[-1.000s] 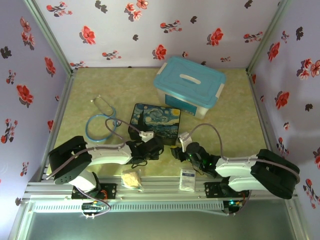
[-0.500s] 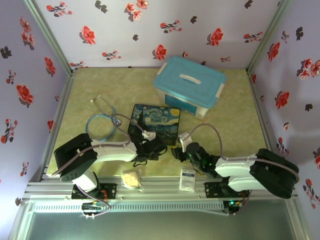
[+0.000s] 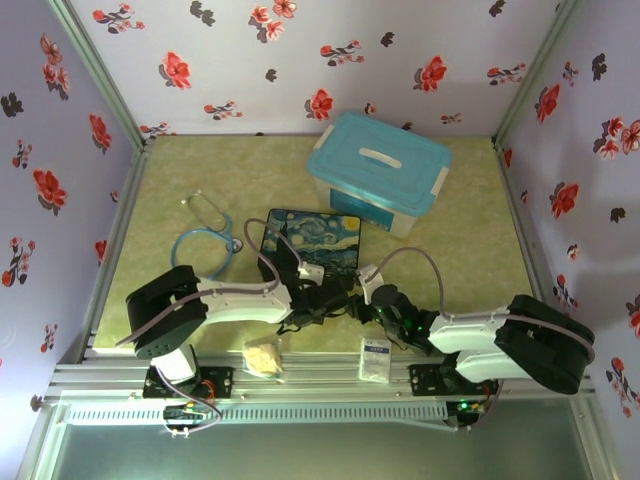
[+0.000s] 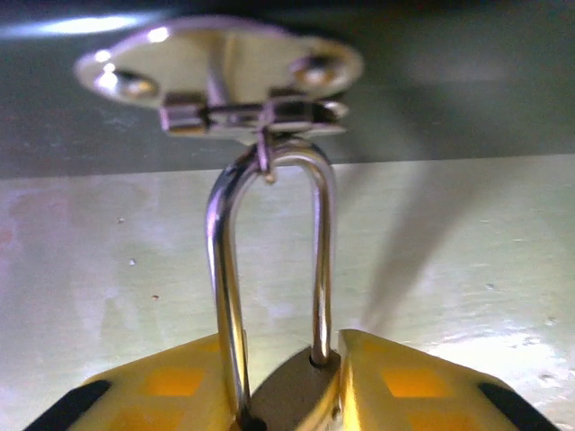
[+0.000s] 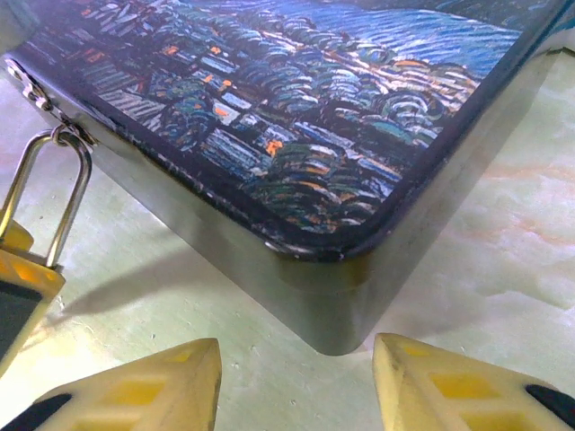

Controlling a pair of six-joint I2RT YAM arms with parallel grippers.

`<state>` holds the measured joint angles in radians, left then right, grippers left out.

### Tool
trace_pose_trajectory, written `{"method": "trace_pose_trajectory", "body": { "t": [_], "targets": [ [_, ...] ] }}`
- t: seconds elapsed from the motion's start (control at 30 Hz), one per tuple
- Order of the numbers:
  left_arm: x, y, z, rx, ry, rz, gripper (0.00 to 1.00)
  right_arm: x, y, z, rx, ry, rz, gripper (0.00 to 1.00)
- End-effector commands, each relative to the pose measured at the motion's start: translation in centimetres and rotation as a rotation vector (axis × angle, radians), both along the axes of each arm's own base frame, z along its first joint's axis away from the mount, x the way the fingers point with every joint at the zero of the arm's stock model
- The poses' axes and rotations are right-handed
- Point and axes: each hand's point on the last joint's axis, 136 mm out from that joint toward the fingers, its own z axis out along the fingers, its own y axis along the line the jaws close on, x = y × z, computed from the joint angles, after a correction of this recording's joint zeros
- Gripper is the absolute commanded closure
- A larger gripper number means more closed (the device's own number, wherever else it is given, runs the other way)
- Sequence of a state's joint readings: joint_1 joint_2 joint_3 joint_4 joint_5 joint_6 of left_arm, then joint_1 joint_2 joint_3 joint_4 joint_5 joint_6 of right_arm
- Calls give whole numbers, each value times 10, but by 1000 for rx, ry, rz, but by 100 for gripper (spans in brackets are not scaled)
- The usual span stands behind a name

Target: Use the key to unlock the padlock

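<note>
The small brass padlock (image 4: 296, 400) hangs by its silver shackle (image 4: 222, 269) from the clasp (image 4: 225, 76) on the front wall of the painted box (image 3: 318, 238). My left gripper (image 4: 289, 395) is shut on the padlock's body, a yellow finger pressed against each side. In the right wrist view the shackle (image 5: 56, 193) shows at the far left with a left finger (image 5: 20, 287) under it. My right gripper (image 5: 296, 359) stands open on the table just before the box's near corner (image 5: 350, 260), nothing between its fingers. The key is out of view.
A teal-lidded plastic bin (image 3: 380, 170) stands behind the painted box. A blue stethoscope (image 3: 205, 248) lies at the left. A white packet (image 3: 376, 358) and a yellowish bag (image 3: 264, 357) lie on the near rail. Both arms meet close together in front of the box.
My left arm has shifted a little to the right along the box's front, keeping its gripper close to the right gripper. The right arm has stayed put.
</note>
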<state>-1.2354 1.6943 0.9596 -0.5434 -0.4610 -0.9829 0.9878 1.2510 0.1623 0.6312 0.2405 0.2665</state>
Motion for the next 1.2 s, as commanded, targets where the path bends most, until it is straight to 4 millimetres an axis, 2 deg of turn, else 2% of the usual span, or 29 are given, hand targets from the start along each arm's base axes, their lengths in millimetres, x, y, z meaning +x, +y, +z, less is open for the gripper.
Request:
{"method": "trace_pose_trajectory", "body": {
  "t": [0.0,0.1,0.27,0.43,0.57,0.73,0.87,1.03,1.17],
  "targets": [
    [2,7,5,73,-29,-17,69,4,-2,2,17,-8,-25,51],
    [2,4,8,95,-36,-27,74,4,-2,3,19,-9,-27,51],
    [1,3,3,137,-20,-33,78,4,-4,3,19,-10,-29,51],
    [0,13,4,272,-17,-45,86,5,-4,3,20,-10,-31,51],
    [-2,12,0,287,-11,-51,86,5,-4,3,20,-11,-33,51],
    [-2,9,5,309,-19,-59,85,7,-9,5,34,-13,-58,51],
    [-1,10,6,314,-12,-59,80,8,-11,7,42,-15,-66,51],
    [-6,-1,4,255,8,-69,80,7,-11,6,44,-12,-65,51],
    [-10,-13,6,213,18,-81,76,7,-11,7,46,-13,-65,51]
  ]
}}
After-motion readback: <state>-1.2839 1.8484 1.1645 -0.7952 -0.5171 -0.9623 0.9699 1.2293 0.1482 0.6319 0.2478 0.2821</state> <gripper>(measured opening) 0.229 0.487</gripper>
